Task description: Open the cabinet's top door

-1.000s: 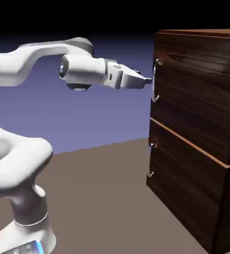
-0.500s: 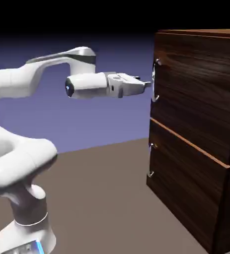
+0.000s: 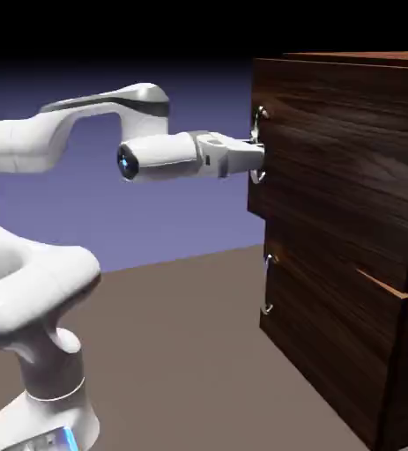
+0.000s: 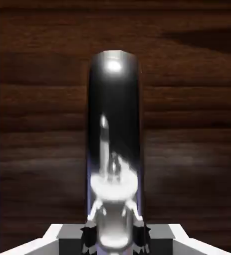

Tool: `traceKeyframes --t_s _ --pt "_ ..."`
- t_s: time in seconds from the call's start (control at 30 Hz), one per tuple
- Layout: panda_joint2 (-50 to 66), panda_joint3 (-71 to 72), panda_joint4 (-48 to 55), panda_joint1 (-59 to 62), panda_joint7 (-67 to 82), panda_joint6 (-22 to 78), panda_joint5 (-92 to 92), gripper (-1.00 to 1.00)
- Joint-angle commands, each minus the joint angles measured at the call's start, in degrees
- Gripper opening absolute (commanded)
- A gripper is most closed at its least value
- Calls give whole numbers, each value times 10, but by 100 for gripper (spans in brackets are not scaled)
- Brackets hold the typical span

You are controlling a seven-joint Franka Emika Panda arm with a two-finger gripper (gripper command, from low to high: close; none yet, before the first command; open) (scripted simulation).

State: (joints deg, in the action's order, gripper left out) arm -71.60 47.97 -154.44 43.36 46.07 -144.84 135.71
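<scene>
Hand view, bottom centre: gripper [image 4: 115, 234] seems clamped on handle [image 4: 114, 124]
Door [image 3: 339, 158], upper right: likely stiffish (slick bar; grip mid-bar)

Exterior view: bright arm, black upper edge, dim wood at right — soft glare upper right. Hand view: dark left and right, blown-out highlights lower middle — handle [image 4: 114, 124] mirror-like.

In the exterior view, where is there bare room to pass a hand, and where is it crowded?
Bare room: the floor between the robot's base and the cabinet, below the gripper. Crowded: at the upper handle, where the gripper is closed on the bar, close against the top door.
</scene>
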Motion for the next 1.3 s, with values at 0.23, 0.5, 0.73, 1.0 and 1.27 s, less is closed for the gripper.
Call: traceKeyframes --t_s 0.23,0.5,0.73,1.0,1.27 --pt "-59 -166 -115 -98 -6 116 -148 -100" --pt "-105 -332 -171 -122 -15 224 -313 -100" --pt "-109 -478 -181 -109 -10 319 -455 -100" --pt "-59 -644 -151 -99 14 434 -612 -100" --pt "46 -810 -61 -139 54 564 -762 -100"
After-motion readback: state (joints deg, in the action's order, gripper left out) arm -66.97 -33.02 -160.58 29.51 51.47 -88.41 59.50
